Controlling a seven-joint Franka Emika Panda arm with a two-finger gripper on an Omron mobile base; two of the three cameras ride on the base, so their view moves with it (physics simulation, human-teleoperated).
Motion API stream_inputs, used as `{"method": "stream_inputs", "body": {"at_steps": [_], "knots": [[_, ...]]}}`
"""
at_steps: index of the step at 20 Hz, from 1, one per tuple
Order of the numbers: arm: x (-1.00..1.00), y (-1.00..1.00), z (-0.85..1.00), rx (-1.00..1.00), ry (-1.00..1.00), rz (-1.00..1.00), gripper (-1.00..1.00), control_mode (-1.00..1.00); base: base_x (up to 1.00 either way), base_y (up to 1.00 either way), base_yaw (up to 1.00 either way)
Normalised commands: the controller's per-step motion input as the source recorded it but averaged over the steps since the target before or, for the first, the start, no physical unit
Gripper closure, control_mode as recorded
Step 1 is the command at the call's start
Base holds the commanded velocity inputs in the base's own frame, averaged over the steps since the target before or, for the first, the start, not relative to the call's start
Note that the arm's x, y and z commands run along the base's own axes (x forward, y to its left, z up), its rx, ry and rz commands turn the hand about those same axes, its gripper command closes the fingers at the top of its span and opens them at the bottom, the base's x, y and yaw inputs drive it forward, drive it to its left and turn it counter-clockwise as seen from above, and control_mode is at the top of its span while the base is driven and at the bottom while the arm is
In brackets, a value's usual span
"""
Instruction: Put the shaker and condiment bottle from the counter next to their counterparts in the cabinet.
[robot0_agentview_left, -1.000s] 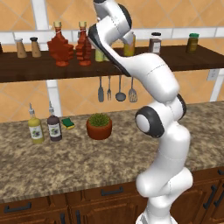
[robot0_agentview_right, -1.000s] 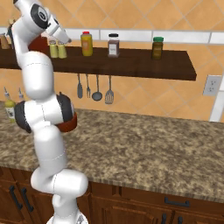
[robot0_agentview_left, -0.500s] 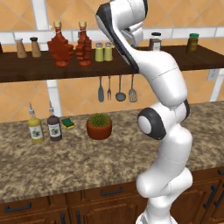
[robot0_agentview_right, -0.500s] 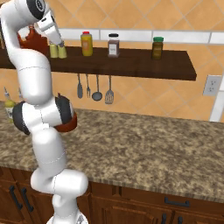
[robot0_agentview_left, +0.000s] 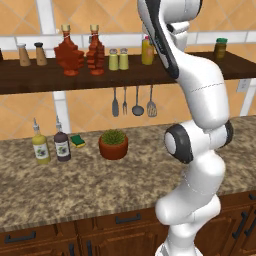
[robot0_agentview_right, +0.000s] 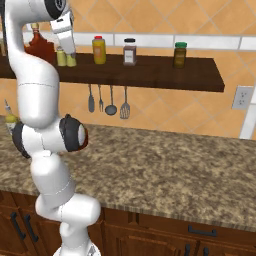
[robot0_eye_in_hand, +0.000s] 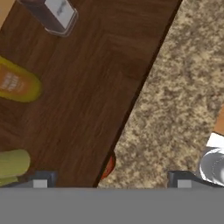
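Observation:
Two red maple-leaf condiment bottles (robot0_agentview_left: 69, 52) (robot0_agentview_left: 95, 51) stand side by side on the cabinet shelf (robot0_agentview_left: 60, 80). Right of them, two small yellow-green shakers (robot0_agentview_left: 113, 59) (robot0_agentview_left: 123, 59) stand close together. In the right base view the shakers (robot0_agentview_right: 66, 58) sit just below my gripper (robot0_agentview_right: 67, 42), which hangs above the shelf (robot0_agentview_right: 150, 75). In the hand view my gripper (robot0_eye_in_hand: 109, 181) is open with nothing between its fingertips (robot0_eye_in_hand: 41, 179). It looks down past the shelf edge (robot0_eye_in_hand: 131, 100), with one shaker (robot0_eye_in_hand: 11, 166) at the lower left.
A yellow bottle (robot0_agentview_right: 99, 50), a spice jar (robot0_agentview_right: 129, 52) and a green-lidded jar (robot0_agentview_right: 180, 55) stand further along the shelf, and brown shakers (robot0_agentview_left: 22, 54) at its left end. Utensils (robot0_agentview_left: 137, 102) hang below. The counter (robot0_agentview_left: 75, 185) holds two pourer bottles (robot0_agentview_left: 40, 145), a sponge (robot0_agentview_left: 77, 140) and a potted plant (robot0_agentview_left: 113, 144).
My hand has drawn back up and to the right from the shakers, which now stand free on the shelf. The gripper has stayed open.

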Motion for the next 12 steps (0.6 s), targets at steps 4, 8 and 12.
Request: {"method": "stream_inputs", "body": {"at_steps": [4,8,12], "knots": [[-1.00,0.34,-0.76,-0.01,-0.05,0.18,-1.00,-1.00,0.00,0.00,0.00],[-1.00,0.10,-0.89,0.00,-0.07,0.22,-1.00,-1.00,0.00,0.00,0.00],[-1.00,0.00,-0.64,0.07,-0.07,0.21,-1.00,-1.00,0.00,0.00,0.00]]}}
